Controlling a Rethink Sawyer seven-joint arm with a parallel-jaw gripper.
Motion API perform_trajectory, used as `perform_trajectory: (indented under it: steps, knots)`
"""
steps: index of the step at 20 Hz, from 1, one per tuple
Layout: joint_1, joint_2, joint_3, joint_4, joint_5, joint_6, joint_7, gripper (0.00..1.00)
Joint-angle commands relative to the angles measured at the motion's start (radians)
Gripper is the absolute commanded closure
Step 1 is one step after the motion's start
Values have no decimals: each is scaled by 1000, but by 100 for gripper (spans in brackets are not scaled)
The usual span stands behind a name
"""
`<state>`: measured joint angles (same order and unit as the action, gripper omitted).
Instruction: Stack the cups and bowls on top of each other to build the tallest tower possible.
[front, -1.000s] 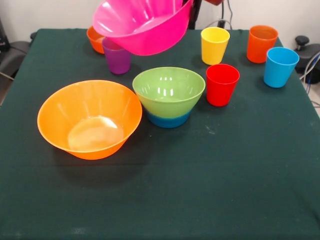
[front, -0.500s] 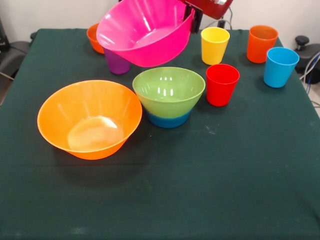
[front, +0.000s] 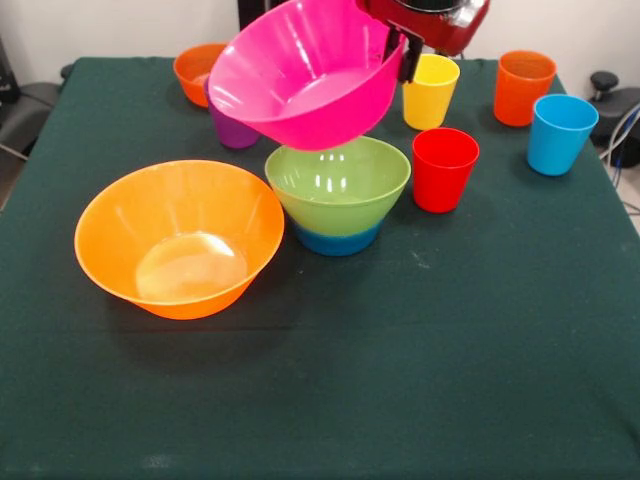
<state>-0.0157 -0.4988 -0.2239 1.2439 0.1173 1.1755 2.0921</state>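
The gripper (front: 403, 62) pinches the tilted pink bowl's (front: 310, 75) rim above the green bowl (front: 338, 183); released off-centre, it could slide off or tip the stack.

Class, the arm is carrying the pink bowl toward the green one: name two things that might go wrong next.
1. The pink bowl hangs tilted, held by one rim at the gripper; it may land crooked on the green bowl and slide off.
2. Swinging low, it might knock the purple cup or yellow cup beside it.
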Motion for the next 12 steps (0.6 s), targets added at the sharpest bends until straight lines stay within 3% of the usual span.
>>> perform_trajectory:
  steps: [1, 12]
  knots:
    - [30, 35, 73, -63, 29, 18, 190, 100]
    - [43, 65, 51, -75, 38, -10, 181, 100]
